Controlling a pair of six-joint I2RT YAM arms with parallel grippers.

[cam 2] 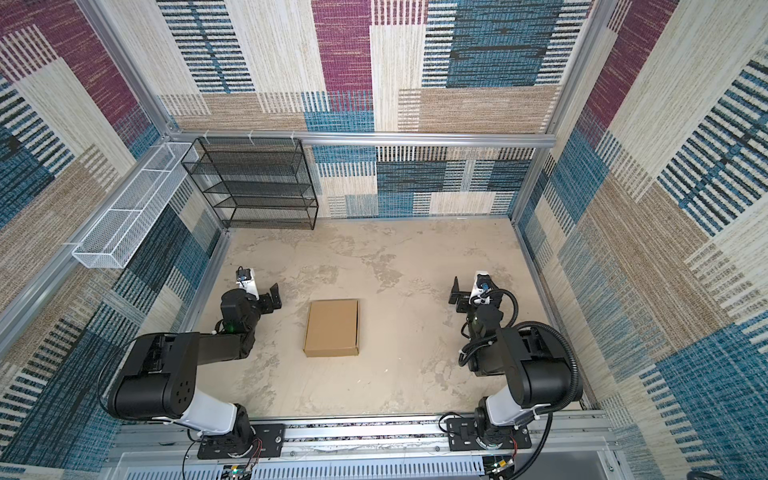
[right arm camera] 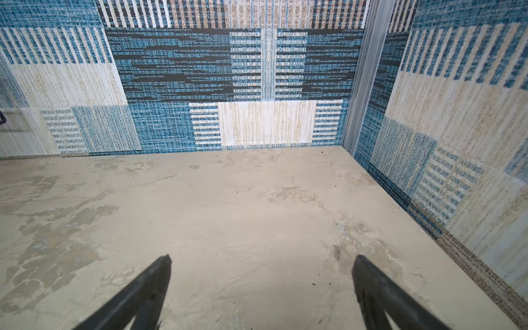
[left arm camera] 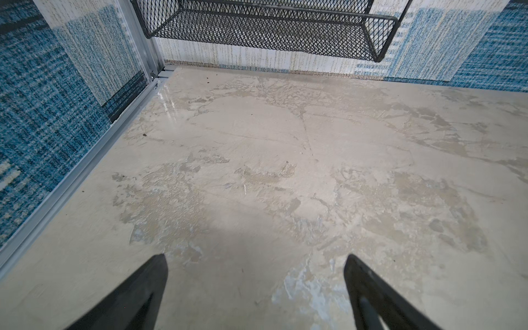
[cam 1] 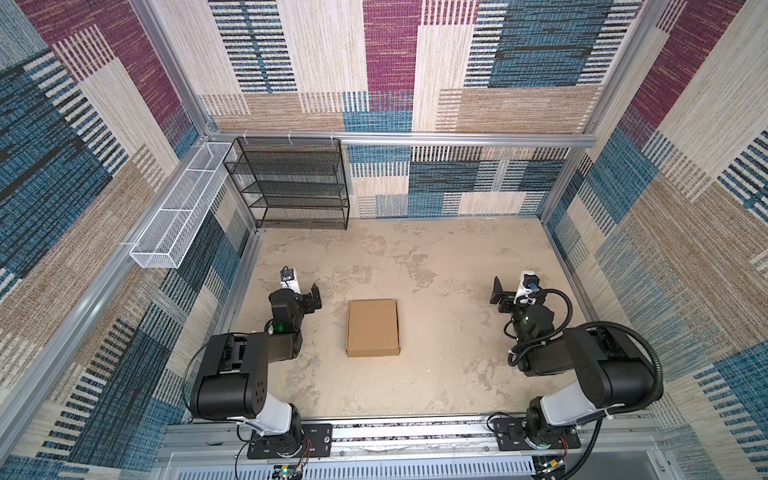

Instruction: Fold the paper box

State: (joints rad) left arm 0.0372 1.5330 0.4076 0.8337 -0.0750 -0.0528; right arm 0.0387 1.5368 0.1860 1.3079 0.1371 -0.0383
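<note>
The paper box (cam 1: pixel 373 328) (cam 2: pixel 331 328) is a shallow brown cardboard box lying shut and flat in the middle of the table in both top views. My left gripper (cam 1: pixel 299 293) (cam 2: pixel 259 293) hovers to its left, open and well clear of it. To the box's right my right gripper (cam 1: pixel 513 293) (cam 2: pixel 469 293) is also open, but clearly farther away. In the left wrist view the left gripper (left arm camera: pixel 256 257) shows only bare tabletop between its spread fingers. The right gripper (right arm camera: pixel 263 257) does the same in the right wrist view. Neither wrist view shows the box.
A black mesh shelf rack (cam 1: pixel 291 183) (left arm camera: pixel 271 28) stands at the back left against the wall. A white mesh basket (cam 1: pixel 178 208) hangs along the left wall. Carpet-patterned walls with aluminium frames enclose the beige mottled table (cam 1: pixel 436 257) on three sides.
</note>
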